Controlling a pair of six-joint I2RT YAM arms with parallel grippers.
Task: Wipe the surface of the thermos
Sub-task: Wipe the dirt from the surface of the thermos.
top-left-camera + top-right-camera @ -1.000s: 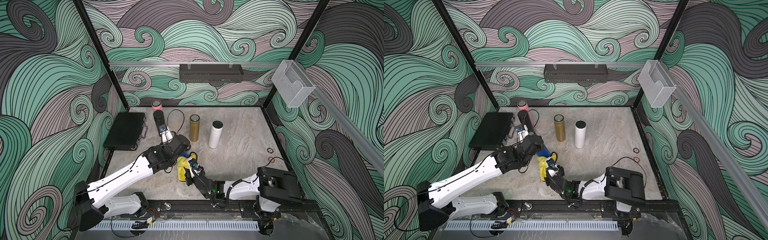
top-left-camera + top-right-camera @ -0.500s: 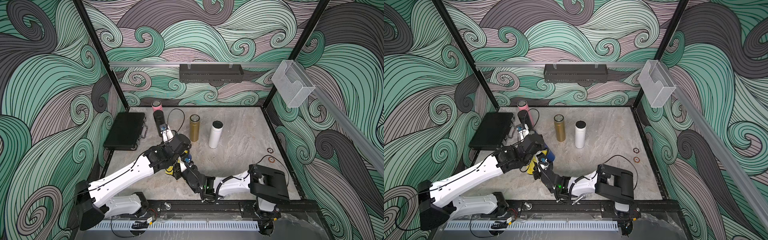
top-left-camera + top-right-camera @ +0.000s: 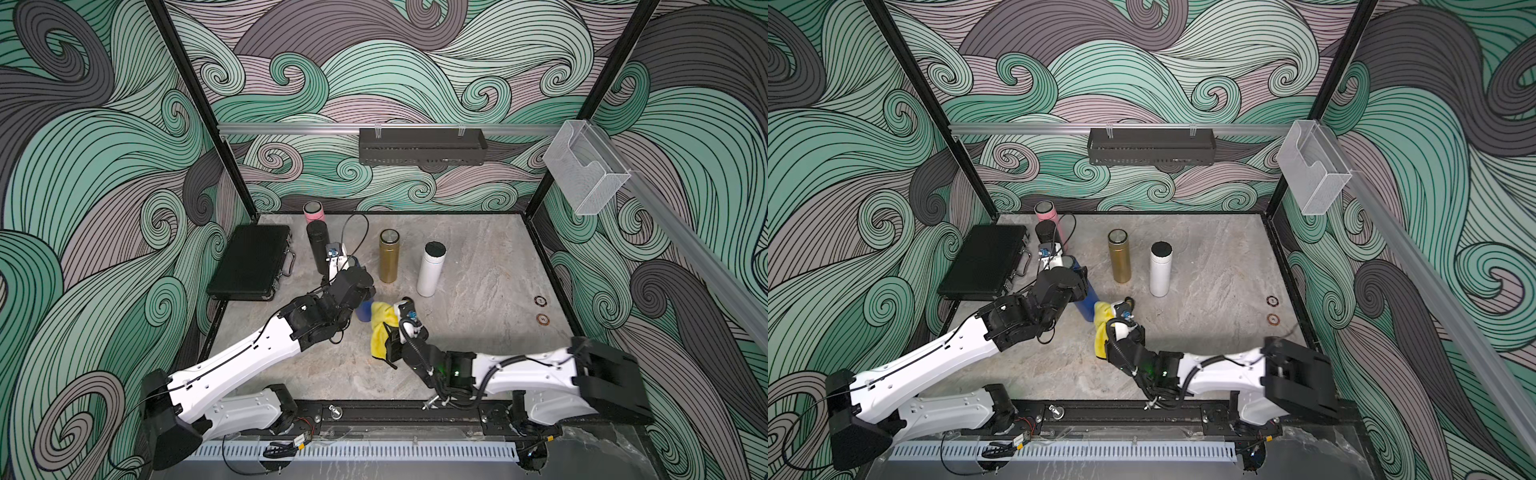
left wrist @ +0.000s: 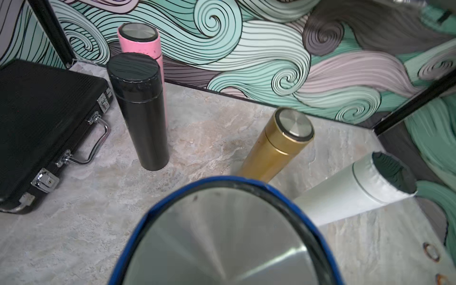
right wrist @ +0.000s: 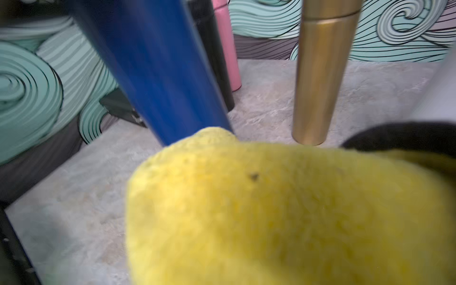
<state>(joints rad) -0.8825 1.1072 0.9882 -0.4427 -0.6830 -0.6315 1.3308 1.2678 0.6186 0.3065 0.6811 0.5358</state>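
In both top views my left gripper (image 3: 358, 291) (image 3: 1074, 283) is shut on the upper part of a blue thermos (image 3: 364, 311) (image 3: 1086, 305), holding it tilted with its lower end well above the floor. The thermos's steel lid (image 4: 222, 237) fills the bottom middle of the left wrist view and hides the jaws. My right gripper (image 3: 402, 318) (image 3: 1121, 316) is shut on a yellow cloth (image 3: 380, 328) (image 3: 1100, 330), which touches the lower end of the thermos (image 5: 158, 69). In the right wrist view the cloth (image 5: 283, 209) covers the jaws.
A gold thermos (image 3: 388, 257) and a white thermos (image 3: 431, 270) stand just behind the grippers. A black thermos (image 3: 318, 247) and a pink one (image 3: 312, 212) stand at the back left beside a black case (image 3: 251, 262). Two small rings (image 3: 540, 300) lie at the right.
The right gripper swept the cloth left along the thermos under the left gripper, then back right to its lower end. The left arm barely moved.
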